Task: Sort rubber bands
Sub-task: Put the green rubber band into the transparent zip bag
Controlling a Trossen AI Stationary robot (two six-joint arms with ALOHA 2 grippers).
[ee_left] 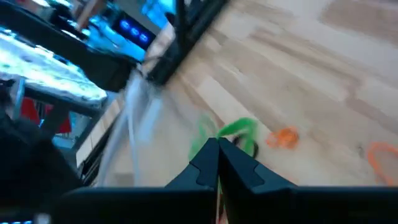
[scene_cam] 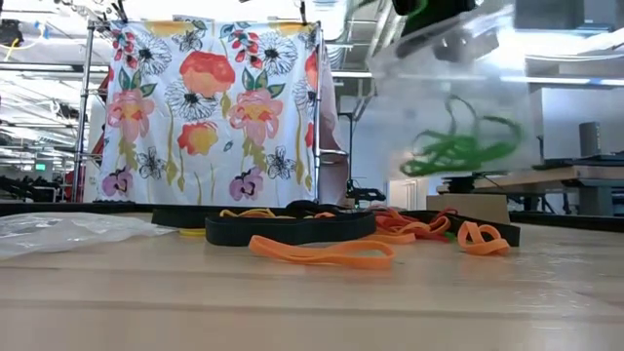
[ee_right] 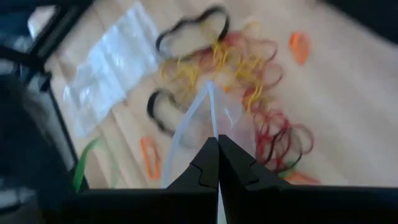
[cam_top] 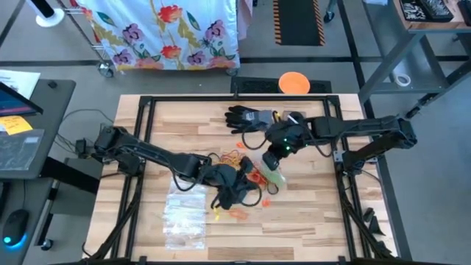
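My right gripper [ee_right: 217, 146] pinches a clear bag [cam_top: 274, 175] holding green bands [scene_cam: 460, 146]; my left gripper [ee_left: 217, 152], clenched on green bands [ee_left: 231, 132], hangs beside it, pile [ee_right: 249, 68] below.

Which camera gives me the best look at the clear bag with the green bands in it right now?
The low view: the clear bag hangs lifted above the table, green rubber bands plainly visible inside. The high view shows it small beneath the right gripper. The right wrist view shows only its edge pinched between the shut fingers. The left wrist view shows green bands at the left gripper.
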